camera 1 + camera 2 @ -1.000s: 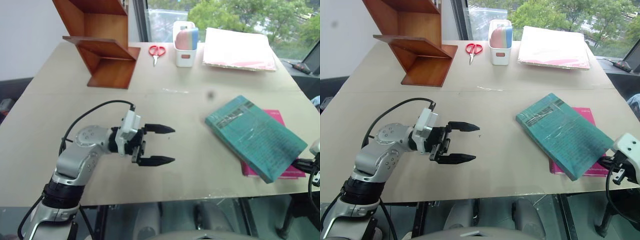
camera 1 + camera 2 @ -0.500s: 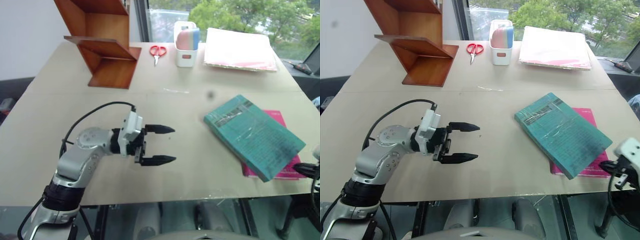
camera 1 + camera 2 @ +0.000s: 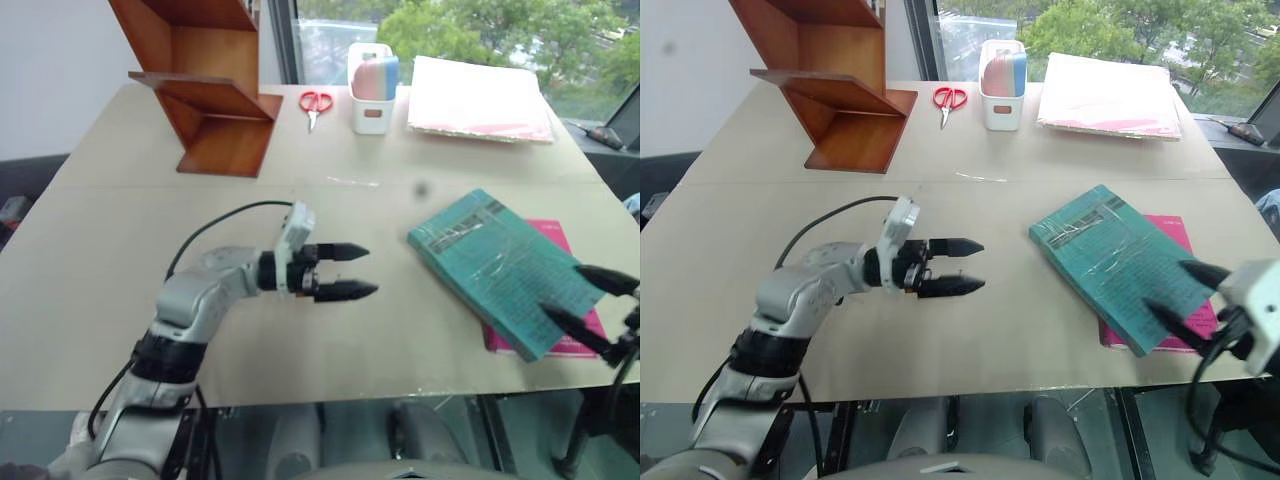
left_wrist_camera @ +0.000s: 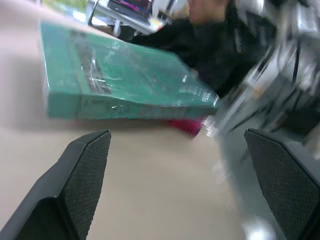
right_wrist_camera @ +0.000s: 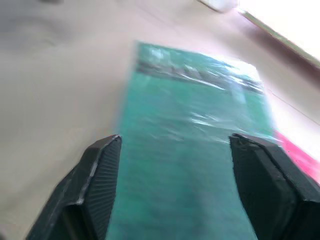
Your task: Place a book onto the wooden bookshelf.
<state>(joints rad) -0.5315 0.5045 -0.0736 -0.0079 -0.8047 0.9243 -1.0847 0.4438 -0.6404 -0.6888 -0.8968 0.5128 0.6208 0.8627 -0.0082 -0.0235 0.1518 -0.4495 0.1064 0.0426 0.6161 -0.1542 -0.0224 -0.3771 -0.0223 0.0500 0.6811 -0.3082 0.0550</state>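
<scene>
at the upper left stands the wooden bookshelf (image 3: 205,95), its boards bare. mid-frame, the left gripper (image 3: 358,271) hovers over the table (image 3: 90,220), jaws apart and holding nothing. top centre, red scissors (image 3: 314,103) lie beside a white holder (image 3: 370,112) with pink and blue items inside. at right, the book (image 3: 505,270) rests on a pink book (image 3: 570,340); the right gripper (image 3: 590,305) spreads wide over its lower right corner.

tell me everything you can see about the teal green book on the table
The book is large, thick and teal-green, with dark printed text and a glossy cover that catches the light. It lies closed and flat, turned at an angle, on the right side of the table, resting partly on top of a thinner pink book. The right gripper hangs open over its near corner; whether it touches is unclear.
</scene>
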